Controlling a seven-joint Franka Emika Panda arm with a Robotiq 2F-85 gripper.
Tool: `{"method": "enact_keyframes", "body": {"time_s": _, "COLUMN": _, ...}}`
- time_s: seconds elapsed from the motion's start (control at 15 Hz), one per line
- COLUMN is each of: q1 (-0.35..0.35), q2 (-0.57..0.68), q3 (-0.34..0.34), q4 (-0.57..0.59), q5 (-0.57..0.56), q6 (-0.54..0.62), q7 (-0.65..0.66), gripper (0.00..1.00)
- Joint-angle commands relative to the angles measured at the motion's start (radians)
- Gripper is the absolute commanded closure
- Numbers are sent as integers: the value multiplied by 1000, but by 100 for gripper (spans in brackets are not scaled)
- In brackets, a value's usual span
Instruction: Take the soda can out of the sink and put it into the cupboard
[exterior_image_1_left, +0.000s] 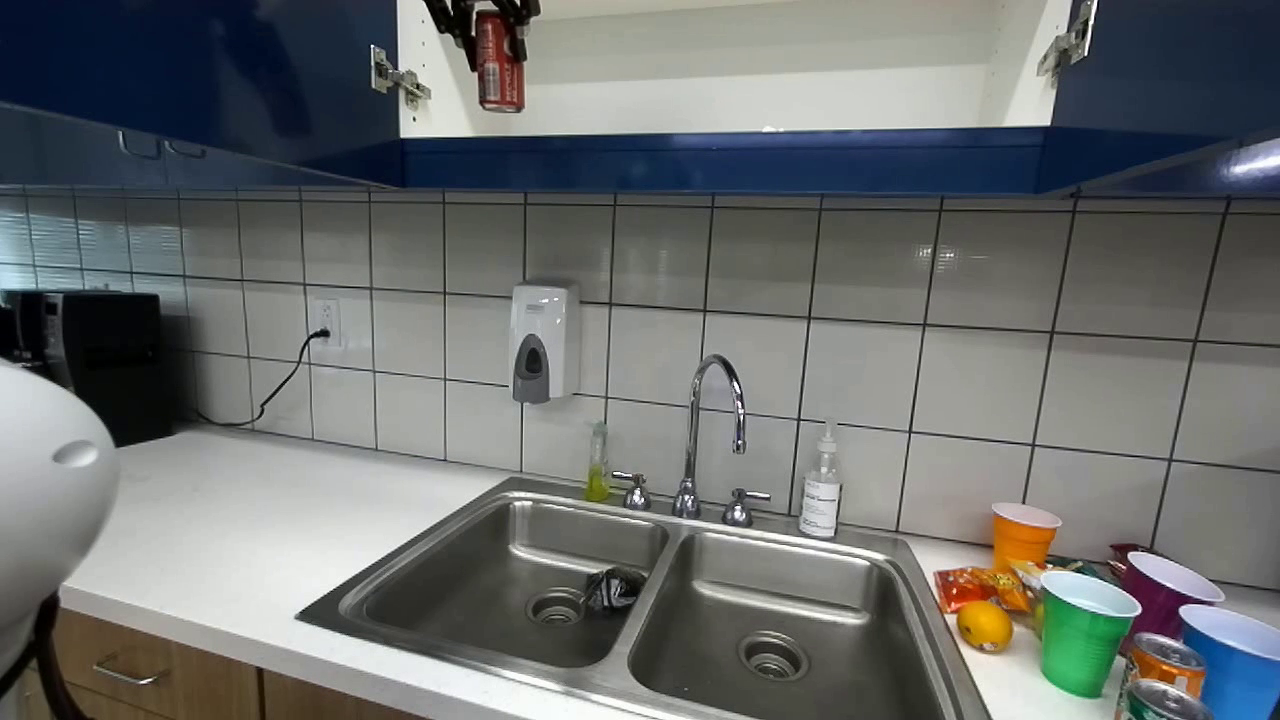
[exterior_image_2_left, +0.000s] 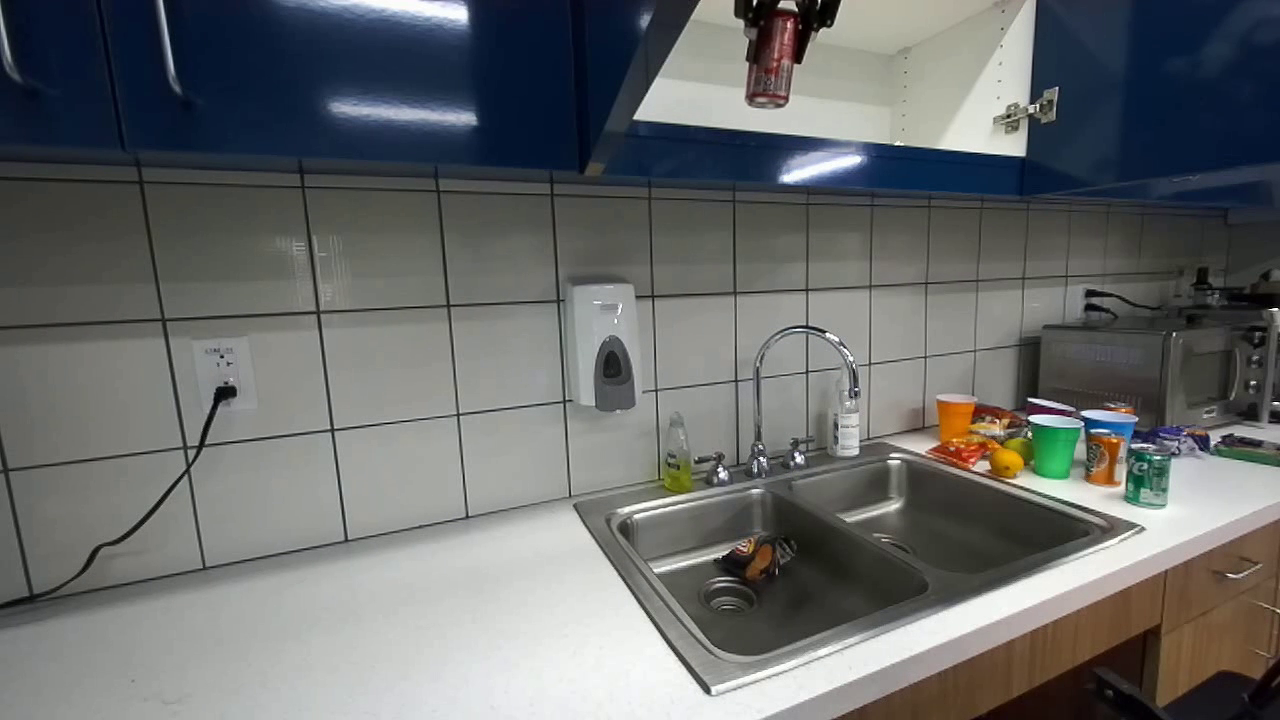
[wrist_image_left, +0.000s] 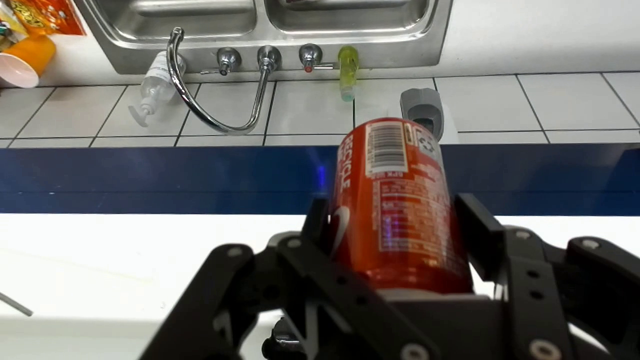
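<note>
The jaws of the gripper (wrist_image_left: 394, 212) stand partly apart and grip the red soda can (exterior_image_1_left: 500, 75) from both sides. The can hangs at the opening of the cupboard (exterior_image_1_left: 720, 160), bottom downward, above the lower front edge; whether it is inside of this edge, I cannot tell. In both exterior views the picture's upper border cuts off the rest of the gripper. In the wrist view the can's near end is blurred, and the can covers a part of the soap dispenser (wrist_image_left: 422, 106).

In the sink (exterior_image_2_left: 655, 590), beside the drain (exterior_image_2_left: 728, 597), a wrapper (exterior_image_2_left: 757, 557) shows orange colour in an exterior view; the wrist view's border cuts the basins. Near the front edge of the counter surface (exterior_image_2_left: 350, 620), a green can (exterior_image_2_left: 1147, 475) appears whole in an exterior view. Only an exterior view shows the toaster oven (exterior_image_2_left: 1105, 370), and only an exterior view the black machine (exterior_image_1_left: 110, 360).
</note>
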Motion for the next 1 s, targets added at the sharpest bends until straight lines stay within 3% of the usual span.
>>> {"method": "enact_keyframes", "body": {"time_s": 0.0, "q1": -6, "q2": 40, "q3": 8, "q4": 73, "q5": -29, "q6": -29, "q7": -16, "gripper": 60}}
{"method": "enact_keyframes", "body": {"time_s": 0.93, "q1": -7, "q2": 153, "q3": -16, "q4": 217, "q5": -61, "q6": -21, "q7": -26, "gripper": 60}}
